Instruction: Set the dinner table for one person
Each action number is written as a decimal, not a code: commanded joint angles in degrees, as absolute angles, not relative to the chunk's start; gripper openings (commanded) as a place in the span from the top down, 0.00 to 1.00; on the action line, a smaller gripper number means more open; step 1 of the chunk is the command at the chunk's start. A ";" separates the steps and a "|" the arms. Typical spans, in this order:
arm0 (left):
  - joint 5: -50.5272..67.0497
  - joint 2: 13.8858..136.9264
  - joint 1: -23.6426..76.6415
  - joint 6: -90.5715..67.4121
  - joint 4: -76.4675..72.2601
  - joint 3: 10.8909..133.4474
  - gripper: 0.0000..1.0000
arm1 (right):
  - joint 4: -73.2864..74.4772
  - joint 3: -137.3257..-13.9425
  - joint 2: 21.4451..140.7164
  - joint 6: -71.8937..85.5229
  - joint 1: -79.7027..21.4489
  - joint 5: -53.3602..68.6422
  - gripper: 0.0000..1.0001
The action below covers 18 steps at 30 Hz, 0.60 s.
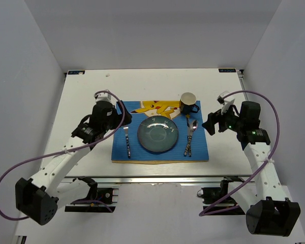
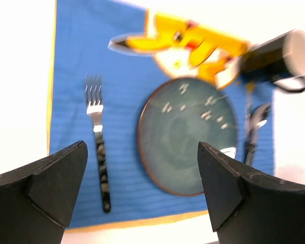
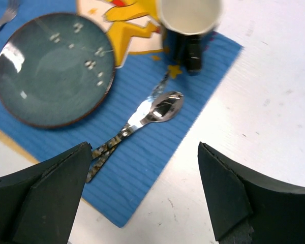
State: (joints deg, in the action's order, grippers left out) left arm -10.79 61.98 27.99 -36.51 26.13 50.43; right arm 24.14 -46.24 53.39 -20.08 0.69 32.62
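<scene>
Dinner table [image 1: 91, 91] lies flat and white under both arms, squared up to them, its silver rail [image 1: 157, 179] running left to right along the near edge. From this angle its long axis looks to run left to right. It looks clearly wider than it is deep.

On it sits the blue placemat [image 1: 142, 155], near the rail and centred between the arms, long side parallel to the rail. The plate [image 1: 157, 133] is dead centre on the mat. The fork [image 1: 127, 140] lies left of the plate, tines pointing to the far side and handle toward the rail. The spoon [image 1: 190, 136] lies to the right, bowl at the far end and tilted a touch. The mug [image 1: 188, 104] stands at the mat's far right corner, just beyond the spoon.

My call is that the setting for one looks done. A knife shows too, crossed with the spoon.

The left gripper [image 2: 142, 152] has its jaws spread wide with nothing between them, hanging by the mat's left side. The right gripper [image 3: 145, 150] is the same, jaws apart and empty, over bare table to the right of the mat. What's left, I'd judge, is only to pull the arms clear.
</scene>
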 commanded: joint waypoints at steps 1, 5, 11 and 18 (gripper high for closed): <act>-12.48 58.80 28.30 -33.14 25.94 52.64 0.02 | 21.46 -48.61 52.12 -11.09 1.32 24.37 0.11; -11.16 56.87 28.30 -30.85 22.59 52.91 0.02 | 22.14 -49.39 52.99 -6.69 1.32 19.26 0.11; -8.79 55.37 28.39 -29.88 19.34 52.21 0.02 | 28.03 -52.64 56.33 -3.08 1.41 14.15 0.11; -8.26 53.44 28.30 -30.32 19.07 50.63 0.02 | 28.39 -53.26 55.02 -1.67 1.41 10.38 0.11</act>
